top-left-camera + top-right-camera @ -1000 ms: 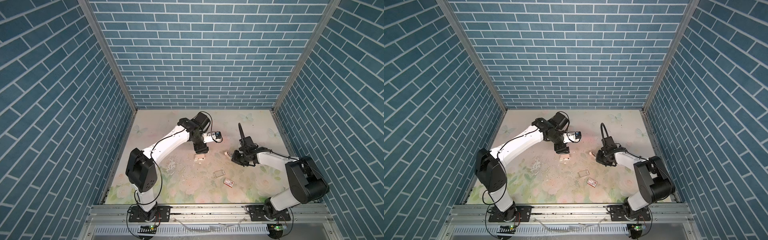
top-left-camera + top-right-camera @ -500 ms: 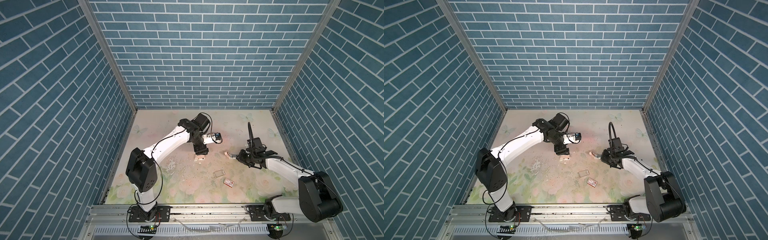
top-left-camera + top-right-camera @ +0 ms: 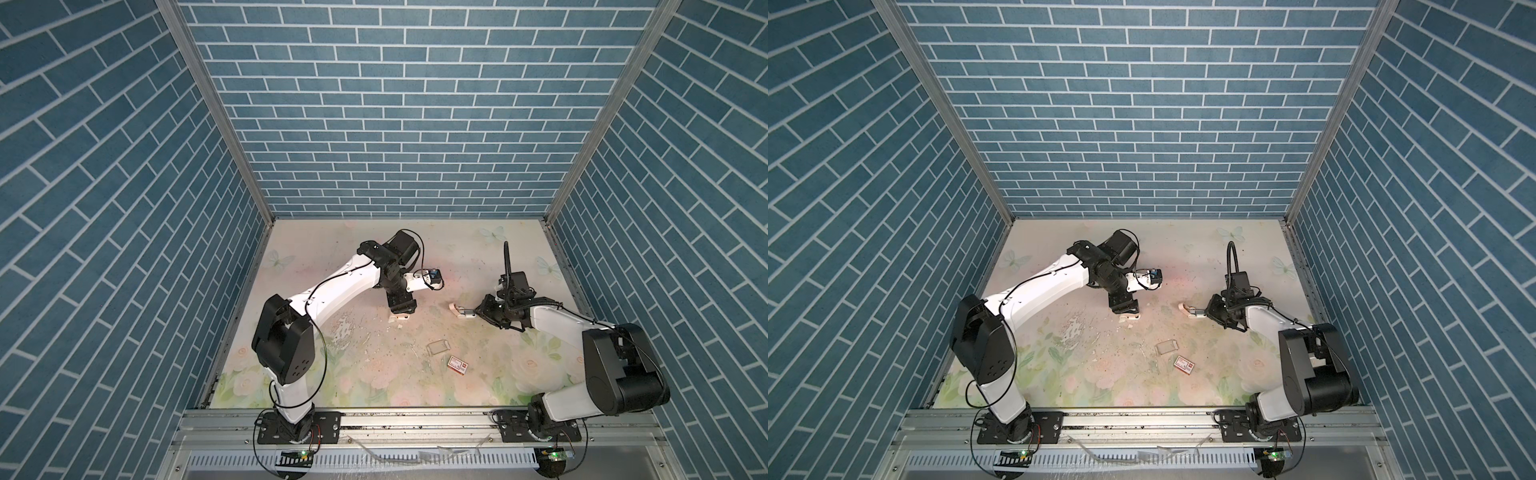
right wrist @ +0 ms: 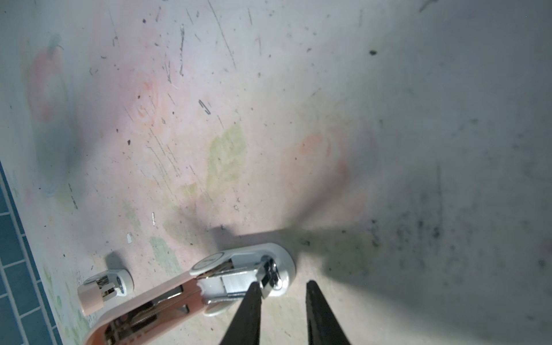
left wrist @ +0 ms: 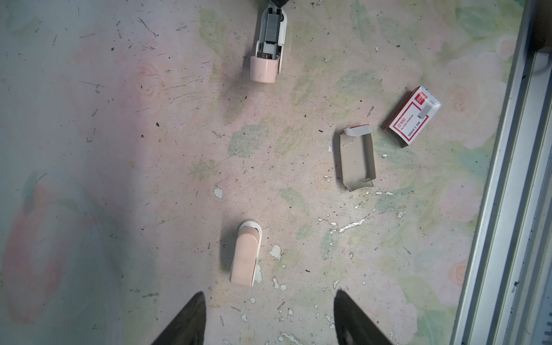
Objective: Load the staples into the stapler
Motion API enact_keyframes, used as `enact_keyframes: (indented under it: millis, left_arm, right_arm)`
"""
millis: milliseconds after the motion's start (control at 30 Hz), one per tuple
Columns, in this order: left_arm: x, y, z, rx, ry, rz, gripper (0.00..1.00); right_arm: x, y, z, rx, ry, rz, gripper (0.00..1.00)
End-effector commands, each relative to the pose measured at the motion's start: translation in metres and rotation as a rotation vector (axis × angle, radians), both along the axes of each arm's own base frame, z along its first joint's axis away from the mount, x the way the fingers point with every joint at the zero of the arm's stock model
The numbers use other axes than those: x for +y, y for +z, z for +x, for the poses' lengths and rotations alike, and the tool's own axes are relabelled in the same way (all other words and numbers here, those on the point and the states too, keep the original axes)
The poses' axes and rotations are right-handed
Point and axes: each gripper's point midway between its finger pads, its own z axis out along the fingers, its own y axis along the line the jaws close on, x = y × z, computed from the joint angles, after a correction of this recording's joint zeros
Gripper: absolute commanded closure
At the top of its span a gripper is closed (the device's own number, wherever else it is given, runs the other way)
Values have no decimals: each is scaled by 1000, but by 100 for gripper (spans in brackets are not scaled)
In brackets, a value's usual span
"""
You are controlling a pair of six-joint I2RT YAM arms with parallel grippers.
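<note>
- Staples (image 5: 271, 27) are seen as a short grey ridged strip, already seated in the channel of the opened stapler (image 5: 268, 49). This stapler lies on the counter (image 5: 119, 149) with its pink lid hinged open.
- Right end effector (image 4: 283, 283) is shown at the front of that stapler, its fingers parted only narrowly. Bare counter is seen in the gap and nothing is clamped. One finger overlaps the stapler's front end in the wrist view, but contact cannot be confirmed.
- Left end effector (image 5: 268, 294) is held wide open and empty above the counter. A second, closed stapler (image 5: 245, 257) lies just ahead of its fingers.
- A grey cardboard tray (image 5: 357, 158) and a red-and-white box (image 5: 413, 116) lie just beside each other, apart from both staplers. A few loose single staples are scattered on the counter.
- The strip is judged light, thin and stiff along its length, yet brittle. Its joints are likely to snap if it is bent or squeezed hard. If it must be reseated, it is best pinched gently by its two long sides, near the middle.
- The opened stapler is judged light and smooth-shelled, so it is likely to slide when pushed. The lid is best pressed down at its free pink end while the base is steadied near the hinge.
</note>
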Motion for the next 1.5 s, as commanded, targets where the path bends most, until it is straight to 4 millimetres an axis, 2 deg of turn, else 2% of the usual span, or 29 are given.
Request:
enact_keyframes:
  millis: [0,633,933,1467]
  left_arm:
    - [-1,-6,-3,27,2,-3,31]
    - [-2,-8,-2,31,2,-1,31]
    - [-2,-9,-2,34,4,-1,31]
    - [-4,-11,-2,42,4,-4,31]
  right_arm:
    - [8,7,10,-39,53,27,72]
    - [9,-12,7,14,114,-10,75]
    - [13,-14,7,25,158,-2,75]
    - [7,-9,-4,20,145,-21,72]
